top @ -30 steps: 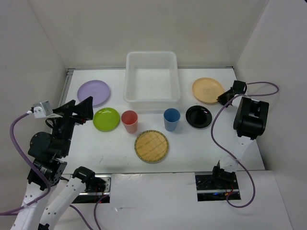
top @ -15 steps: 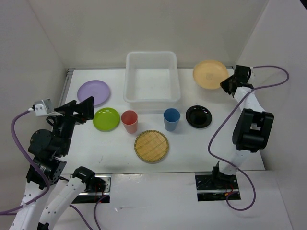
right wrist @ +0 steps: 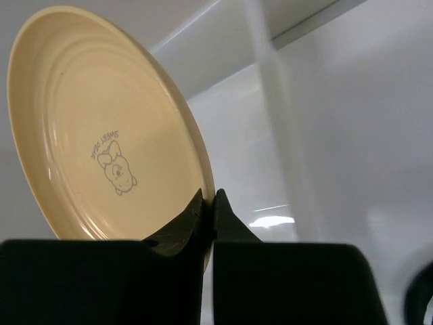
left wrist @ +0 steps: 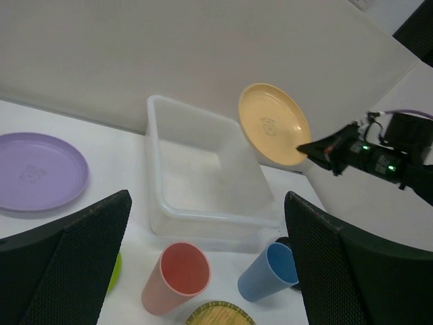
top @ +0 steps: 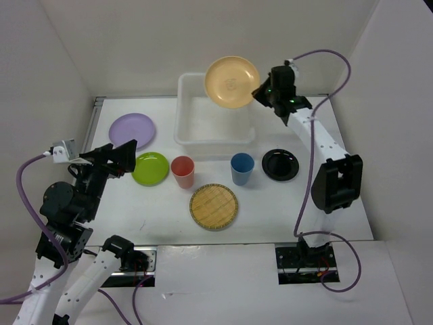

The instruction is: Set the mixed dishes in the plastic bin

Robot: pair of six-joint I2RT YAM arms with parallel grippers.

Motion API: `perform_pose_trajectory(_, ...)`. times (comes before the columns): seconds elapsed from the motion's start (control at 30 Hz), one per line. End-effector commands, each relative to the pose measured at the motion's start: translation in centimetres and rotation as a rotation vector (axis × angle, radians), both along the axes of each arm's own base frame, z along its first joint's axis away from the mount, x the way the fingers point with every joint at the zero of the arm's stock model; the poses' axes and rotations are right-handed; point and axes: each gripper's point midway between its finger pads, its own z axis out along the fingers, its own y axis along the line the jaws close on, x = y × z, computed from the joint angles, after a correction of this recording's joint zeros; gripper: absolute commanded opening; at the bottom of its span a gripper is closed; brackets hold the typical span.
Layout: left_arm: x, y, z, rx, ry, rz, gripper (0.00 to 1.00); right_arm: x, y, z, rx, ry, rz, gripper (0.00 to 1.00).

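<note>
Above the bin's (top: 181,112) far right corner, R gripper (top: 260,93) pinches orange plate (top: 232,82) by its rim, jaws clenched; L gripper (top: 122,157) wide open.

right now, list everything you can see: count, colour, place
bin: 1, translucent white, far middle of table, nothing in it
orange plate: 1, orange, in the air over the bin's far right corner
lilac plate: 1, lilac, far left, left of bin
green plate: 1, lime green, left, near of lilac plate
red cup: 1, red, upright, right of green plate
blue cup: 1, blue, upright, right of red cup
black plate: 1, black, right of blue cup
tan plate: 1, woven tan, near middle
table: 1, white
left gripper: 1, black, open, beside green plate
right gripper: 1, black, shut on orange plate's rim
</note>
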Motion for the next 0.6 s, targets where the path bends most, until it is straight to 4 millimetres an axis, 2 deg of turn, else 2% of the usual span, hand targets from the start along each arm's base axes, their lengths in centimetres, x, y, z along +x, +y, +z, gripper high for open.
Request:
perform_pose_trajectory(0.0, -1.1, -0.3, 2.5, -0.040, -0.057, -0.037, 1.00, 1.5, 4.3, 0.3, -0.032, -0.014, 0.028, 0.00)
perform_pose_trajectory(0.03, -1.1, -0.3, 2.3, -0.037, -0.049, -0.037, 1.00, 1.8, 5.8, 0.8, -0.034, -0.024, 0.044, 0.00)
perform_pose_trajectory(0.17, -1.1, -0.3, 2.1, -0.043, -0.039, -0.039, 1.00, 3.6, 8.9, -1.6, -0.092, 0.019, 0.064, 0.00)
perform_pose_trajectory(0.2, -1.1, -0.3, 1.8, -0.039, -0.029, -0.039, 1.00, 4.6, 8.8, -0.6, -0.095, -0.005, 0.040, 0.00)
perform_pose_trajectory(0.23, -1.2, -0.3, 2.2, -0.042, -0.037, -0.039, 1.00, 5.1, 9.8, -2.8, -0.117, 0.029, 0.057, 0.00)
perform_pose_trajectory(0.27, -1.2, -0.3, 2.2, -0.042, -0.037, -0.039, 1.00, 5.4, 9.8, -3.5, -0.128, 0.046, 0.050, 0.00)
perform_pose_trajectory(0.3, -1.2, -0.2, 2.2, -0.033, -0.038, -0.037, 1.00, 6.1, 10.0, -2.7, -0.120, 0.026, 0.049, 0.00)
perform_pose_trajectory(0.33, -1.2, -0.2, 2.2, -0.033, -0.038, -0.037, 1.00, 6.9, 10.2, -4.8, -0.146, 0.057, 0.047, 0.00)
perform_pose_trajectory(0.37, -1.2, -0.2, 2.2, -0.033, -0.038, -0.037, 1.00, 7.1, 10.1, -5.6, -0.159, 0.079, 0.040, 0.00)
perform_pose_trajectory(0.4, -1.2, -0.2, 2.2, -0.033, -0.038, -0.037, 1.00, 7.7, 10.1, -4.4, -0.155, 0.056, 0.029, 0.00)
perform_pose_trajectory(0.43, -1.2, -0.2, 2.2, -0.033, -0.038, -0.037, 1.00, 8.4, 10.0, -6.7, -0.189, 0.088, 0.017, 0.00)
perform_pose_trajectory(0.47, -1.2, -0.2, 2.2, -0.033, -0.038, -0.037, 1.00, 8.7, 10.1, -5.6, -0.185, 0.080, 0.016, 0.00)
perform_pose_trajectory(0.57, -1.2, -0.2, 2.2, -0.033, -0.038, -0.037, 1.00, 9.7, 10.3, -6.4, -0.211, 0.102, 0.015, 0.00)
